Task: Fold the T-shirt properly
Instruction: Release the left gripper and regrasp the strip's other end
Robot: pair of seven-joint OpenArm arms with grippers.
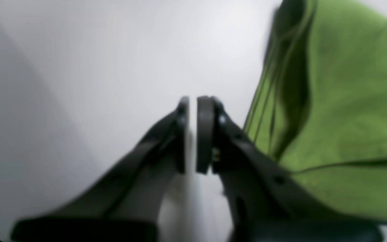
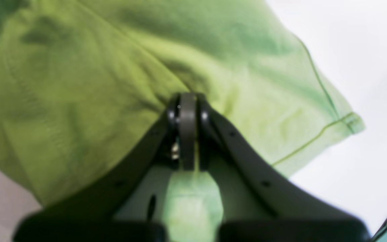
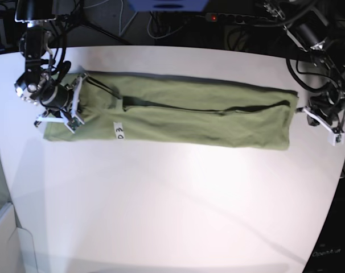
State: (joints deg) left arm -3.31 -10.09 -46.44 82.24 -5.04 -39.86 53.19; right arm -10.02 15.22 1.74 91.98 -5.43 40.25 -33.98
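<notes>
While the T-shirt (image 3: 178, 116) lies stretched in a long folded band across the far half of the white table (image 3: 172, 205), I take it as my landmark. My right gripper (image 2: 187, 101) sits at one end of the T-shirt, jaws pressed together on a pinch of its green cloth, which bunches up between my fingers (image 2: 187, 131) and spills back beneath them. My left gripper (image 1: 192, 101) hangs just off the opposite end of the T-shirt, over bare table, its jaws parted by a narrow slit with nothing in them; the cloth edge lies beside it, not between the pads. A small white label (image 3: 119, 131) shows on the near edge of the T-shirt, closer to my right gripper's end. Dark cables (image 3: 161, 23) trail beyond the T-shirt's far side.
</notes>
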